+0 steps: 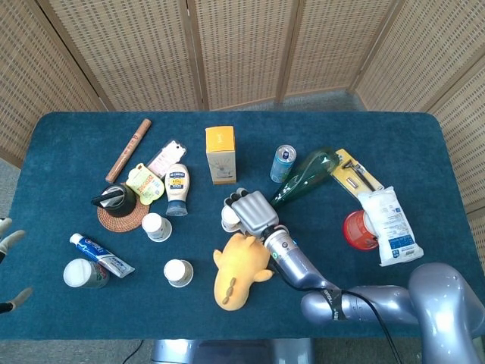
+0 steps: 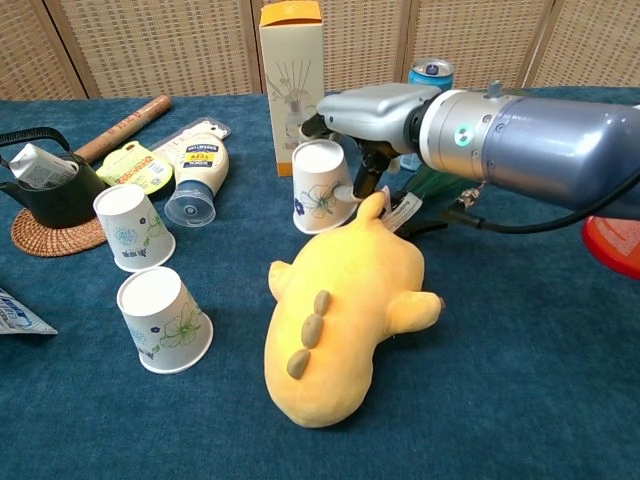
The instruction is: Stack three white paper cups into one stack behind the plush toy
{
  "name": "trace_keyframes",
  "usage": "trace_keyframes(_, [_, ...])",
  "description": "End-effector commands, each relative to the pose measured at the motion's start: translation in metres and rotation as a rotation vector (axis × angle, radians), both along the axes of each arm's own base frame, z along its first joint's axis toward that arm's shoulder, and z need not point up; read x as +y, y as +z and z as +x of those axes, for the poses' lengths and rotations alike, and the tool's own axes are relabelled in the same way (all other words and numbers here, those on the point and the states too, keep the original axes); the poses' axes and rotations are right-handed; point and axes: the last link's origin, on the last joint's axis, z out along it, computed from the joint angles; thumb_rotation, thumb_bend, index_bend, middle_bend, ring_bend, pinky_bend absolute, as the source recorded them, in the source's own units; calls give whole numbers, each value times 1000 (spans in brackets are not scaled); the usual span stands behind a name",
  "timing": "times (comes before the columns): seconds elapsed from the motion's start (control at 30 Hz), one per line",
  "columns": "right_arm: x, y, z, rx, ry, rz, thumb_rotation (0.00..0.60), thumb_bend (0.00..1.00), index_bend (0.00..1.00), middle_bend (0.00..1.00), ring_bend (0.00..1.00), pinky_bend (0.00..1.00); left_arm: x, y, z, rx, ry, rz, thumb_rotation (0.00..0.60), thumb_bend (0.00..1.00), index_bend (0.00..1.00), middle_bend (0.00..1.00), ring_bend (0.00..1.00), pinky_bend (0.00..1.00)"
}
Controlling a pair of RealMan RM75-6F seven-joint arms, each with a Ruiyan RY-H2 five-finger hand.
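Observation:
My right hand (image 1: 254, 212) (image 2: 375, 110) holds an upside-down white paper cup with a blue flower print (image 2: 322, 187) (image 1: 229, 220). The cup is low over the table, just behind the head of the yellow plush toy (image 2: 340, 315) (image 1: 236, 269), and its rim touches or nearly touches the toy. Two more upside-down white cups stand to the left of the toy, one (image 2: 133, 227) (image 1: 157, 227) behind the other (image 2: 165, 320) (image 1: 179, 273). Only the fingertips of my left hand (image 1: 9, 236) show at the left edge of the head view, spread and holding nothing.
Behind the held cup stand a yellow-topped box (image 2: 291, 90), a drink can (image 2: 430, 72) and a lying green bottle (image 1: 303, 176). A mayonnaise bottle (image 2: 195, 172), a black teapot on a woven coaster (image 2: 50, 195) and a wooden stick (image 2: 125, 125) lie left. A red lid (image 2: 615, 235) sits right.

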Motion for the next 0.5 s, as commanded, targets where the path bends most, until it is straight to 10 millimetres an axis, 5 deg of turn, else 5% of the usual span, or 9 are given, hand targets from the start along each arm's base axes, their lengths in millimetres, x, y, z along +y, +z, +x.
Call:
trace_keyframes(0.03, [1, -4, -2, 2, -8, 2, 600, 655, 328, 307, 199, 695, 0, 0, 0, 0, 0, -1, 600, 251, 114, 0, 0, 166])
trace_keyframes(0.37, [-1, -14, -5, -9, -32, -8, 600, 649, 324, 305, 198, 695, 1, 3, -1, -3, 3, 7, 600, 252, 114, 0, 0, 166])
trace_keyframes(0.5, [1, -15, -5, -26, -47, 4, 600, 591, 236, 272, 181, 695, 1, 3, -2, -3, 3, 9, 600, 250, 113, 0, 0, 166])
